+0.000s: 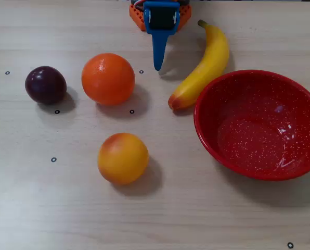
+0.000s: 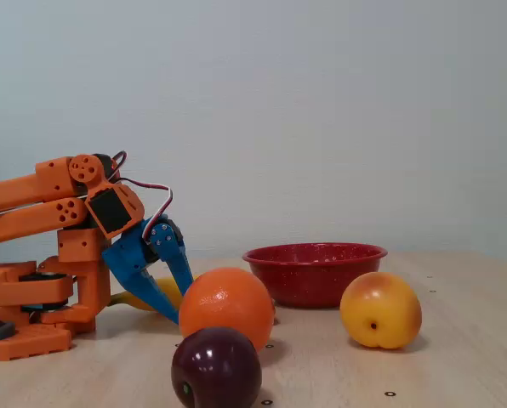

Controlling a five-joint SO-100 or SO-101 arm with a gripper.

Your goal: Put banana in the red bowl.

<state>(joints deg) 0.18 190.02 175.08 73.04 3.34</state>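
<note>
Overhead view: pale wood-grain table, matte, marked with small black ring dots scattered across it. Banana lies flat on the table, green-brown stem toward the top edge, orange-red tip just beside the rim of the red bowl; can't tell if they touch. Bowl sits at the right, glossy, white speckles inside, nothing in it. Gripper comes in from the top centre, blue finger pointing down at the table, just left of the banana, holding nothing. From this angle only one blue blade shows, so jaw gap can't be read here. Orange left of the gripper tip, dark plum further left, yellow-orange peach below the orange, all apart from each other.

Fixed view: low side-on camera at table height, plain pale grey-blue wall behind. Orange arm folded low at the left. Gripper angled down toward the table with its two blue fingers slightly apart, nothing between them. Banana mostly hidden behind the fingers and the orange, only a yellow patch visible. Red bowl mid-background, peach right of it, plum nearest the camera.
</note>
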